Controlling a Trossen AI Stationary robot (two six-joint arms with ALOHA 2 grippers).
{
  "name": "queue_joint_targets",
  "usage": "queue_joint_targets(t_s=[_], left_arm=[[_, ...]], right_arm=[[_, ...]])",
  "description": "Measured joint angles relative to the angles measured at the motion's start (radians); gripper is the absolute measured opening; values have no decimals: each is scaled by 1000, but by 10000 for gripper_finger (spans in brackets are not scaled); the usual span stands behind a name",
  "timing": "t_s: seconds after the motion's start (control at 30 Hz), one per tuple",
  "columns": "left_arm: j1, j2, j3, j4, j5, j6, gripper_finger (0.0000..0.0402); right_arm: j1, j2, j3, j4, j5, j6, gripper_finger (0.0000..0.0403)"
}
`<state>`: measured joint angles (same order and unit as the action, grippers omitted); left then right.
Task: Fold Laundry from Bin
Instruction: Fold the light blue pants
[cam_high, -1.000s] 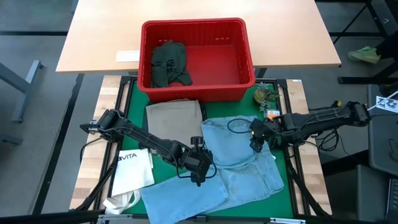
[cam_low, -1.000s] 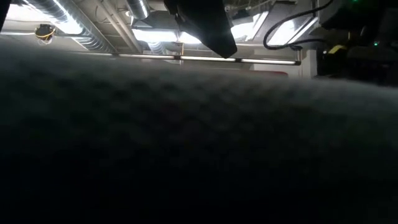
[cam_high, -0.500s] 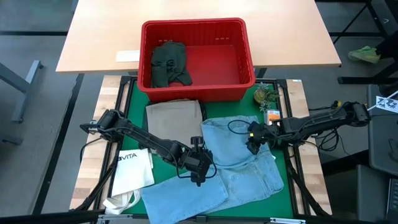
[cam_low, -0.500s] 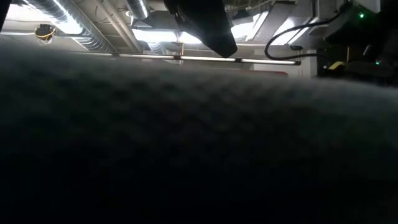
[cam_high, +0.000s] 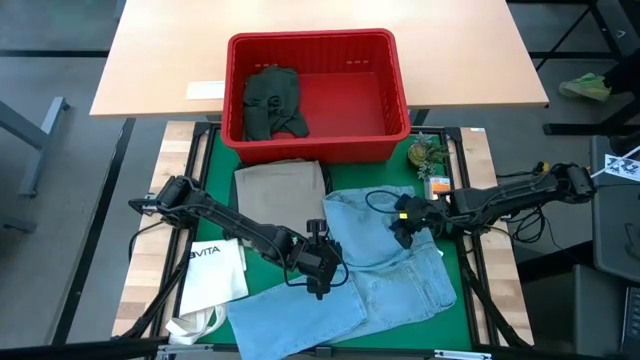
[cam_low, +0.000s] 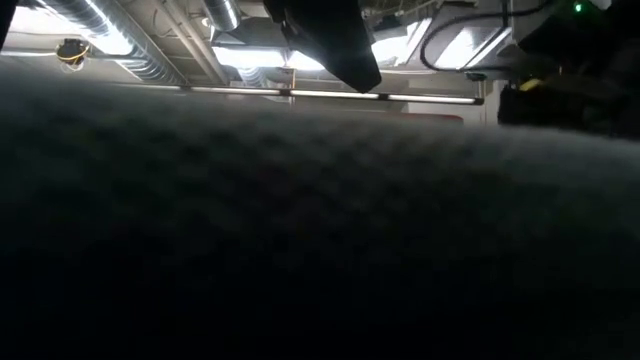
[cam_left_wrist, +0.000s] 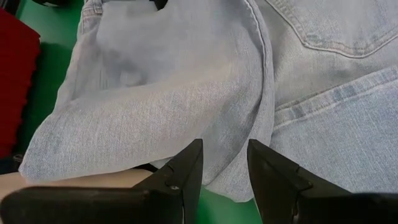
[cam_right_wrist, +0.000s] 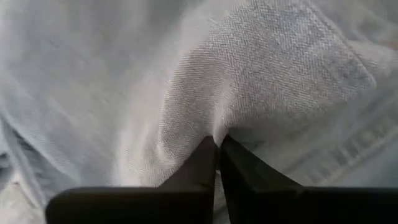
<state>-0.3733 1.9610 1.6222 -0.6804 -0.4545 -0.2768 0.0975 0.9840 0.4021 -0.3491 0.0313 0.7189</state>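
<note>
The light blue jeans (cam_high: 385, 270) lie spread on the green mat, partly folded over. My right gripper (cam_high: 402, 228) is at their upper right part, shut on the cloth (cam_right_wrist: 261, 81). My left gripper (cam_high: 318, 268) is low at the jeans' left edge and open. That edge (cam_left_wrist: 233, 183) lies between its fingertips (cam_left_wrist: 225, 165); whether they touch it I cannot tell. Folded khaki trousers (cam_high: 280, 185) lie flat in front of the red bin (cam_high: 400, 70). A dark green garment (cam_high: 270, 100) lies in the bin's left half. My right gripper pinches a raised pucker of the jeans' denim (cam_right_wrist: 214, 124) between its two fingertips. The fingers come slanting down from the table's right side. The cloth bunches up into a ridge at the tips while the rest of the jeans stays flat on the mat.
A white VITA tote bag (cam_high: 215, 272) lies at the mat's near left. Small items (cam_high: 428, 155) and a dark cable loop (cam_high: 380, 203) sit near the right arm. Dark cloth (cam_low: 300, 250) fills most of the low view. A wooden table (cam_high: 160, 60) carries the bin.
My right gripper has moved a little toward the table's left along the jeans. The left arm and the garments have stayed where they were.
</note>
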Motion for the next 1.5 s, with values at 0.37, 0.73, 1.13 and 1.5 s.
queue_joint_targets(t_s=[0.37,0.73,1.13,1.5], left_arm=[[0,0,0,0,0,0,120],[0,0,0,3,-34,0,120],[12,0,0,4,-35,0,120],[43,0,0,41,-35,-1,120]], right_arm=[[0,-27,238,-334,181,-165,5],[0,-28,370,-717,315,-164,2],[0,-19,350,-826,362,-96,9],[0,-18,350,-821,315,-98,52]])
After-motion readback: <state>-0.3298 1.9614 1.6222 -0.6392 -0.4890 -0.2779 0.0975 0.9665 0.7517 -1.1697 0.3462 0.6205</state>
